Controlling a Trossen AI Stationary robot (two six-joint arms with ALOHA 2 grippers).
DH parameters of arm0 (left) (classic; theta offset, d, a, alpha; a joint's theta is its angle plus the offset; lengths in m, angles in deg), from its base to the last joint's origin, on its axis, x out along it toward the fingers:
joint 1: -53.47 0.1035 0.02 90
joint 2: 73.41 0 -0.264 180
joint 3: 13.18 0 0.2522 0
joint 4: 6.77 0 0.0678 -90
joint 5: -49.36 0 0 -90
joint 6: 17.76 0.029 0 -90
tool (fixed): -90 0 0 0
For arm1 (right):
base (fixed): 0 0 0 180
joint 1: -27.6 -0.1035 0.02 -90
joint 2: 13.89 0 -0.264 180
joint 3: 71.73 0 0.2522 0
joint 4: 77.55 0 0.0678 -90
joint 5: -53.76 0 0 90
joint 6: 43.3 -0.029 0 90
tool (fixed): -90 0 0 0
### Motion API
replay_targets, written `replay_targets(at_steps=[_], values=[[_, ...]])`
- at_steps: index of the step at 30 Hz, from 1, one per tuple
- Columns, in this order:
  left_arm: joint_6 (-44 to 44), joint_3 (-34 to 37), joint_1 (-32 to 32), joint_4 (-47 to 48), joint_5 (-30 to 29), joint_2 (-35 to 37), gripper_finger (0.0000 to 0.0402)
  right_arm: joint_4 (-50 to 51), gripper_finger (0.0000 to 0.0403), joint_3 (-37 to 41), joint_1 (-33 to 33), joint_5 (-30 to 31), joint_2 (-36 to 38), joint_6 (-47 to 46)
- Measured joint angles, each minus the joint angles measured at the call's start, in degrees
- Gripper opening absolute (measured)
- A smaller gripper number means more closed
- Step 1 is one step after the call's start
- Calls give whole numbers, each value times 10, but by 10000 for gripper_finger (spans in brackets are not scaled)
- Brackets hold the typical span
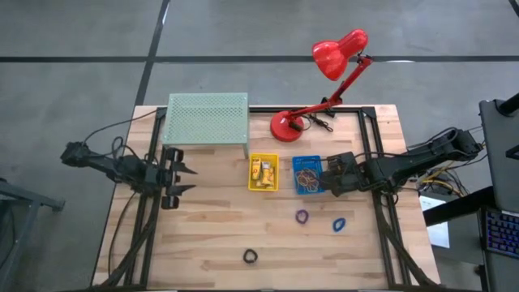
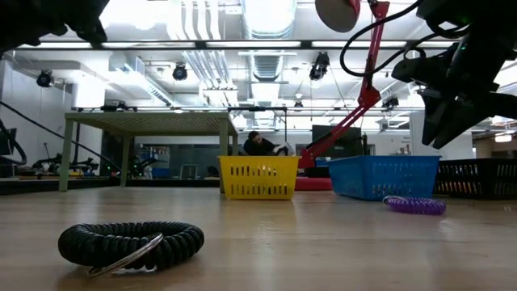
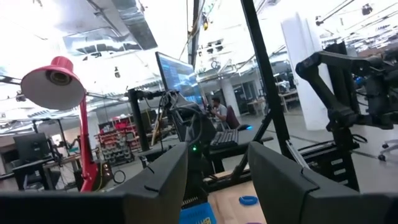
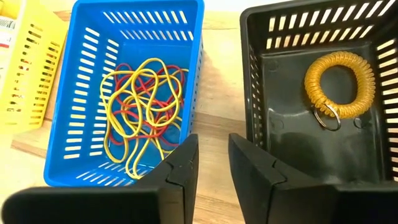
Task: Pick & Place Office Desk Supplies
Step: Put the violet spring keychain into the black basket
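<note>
Coils lie loose on the bare wood: a purple coil (image 1: 302, 216) and a blue coil (image 1: 339, 224) near the front of the blue basket (image 1: 297, 161), and a black coil (image 1: 250, 256) farther toward the table's front edge. In the low view the black coil (image 2: 131, 242) shows a metal ring tucked in its loop. The rest is already sorted: packets sit in the yellow basket (image 1: 252, 158), rubber bands (image 4: 140, 106) lie tangled in the blue basket, and an orange coil (image 4: 339, 84) rests in the black basket (image 4: 267, 93).

The right gripper (image 1: 331, 177) hangs above the seam between the blue and black baskets, fingers a little apart with nothing between them. The left gripper (image 1: 180, 180) waits beside the mesh shelf (image 1: 207, 118), jaws apart and empty. The red lamp (image 1: 339, 53) stands at the back.

These coils should be light, springy and soft; they will squash under a pinch and may skate on smooth wood. My guess is that a grip across one side of the loop, fingers straddling the cord from above, holds best; pinching the metal ring alone risks a slip. The purple coil looks the nearest to the right gripper, and the black basket seems the likely home for it.
</note>
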Motion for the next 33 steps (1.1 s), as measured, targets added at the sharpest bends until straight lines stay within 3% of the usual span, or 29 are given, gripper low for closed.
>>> replay_targets(at_steps=[13, 33], values=[[-5, 2, 0, 86, -1, 0, 173, 0, 88, 0, 0, 0, 0, 0], [0, 17, 0, 127, 5, 1, 173, -2, 80, 0, 0, 0, 0, 0]])
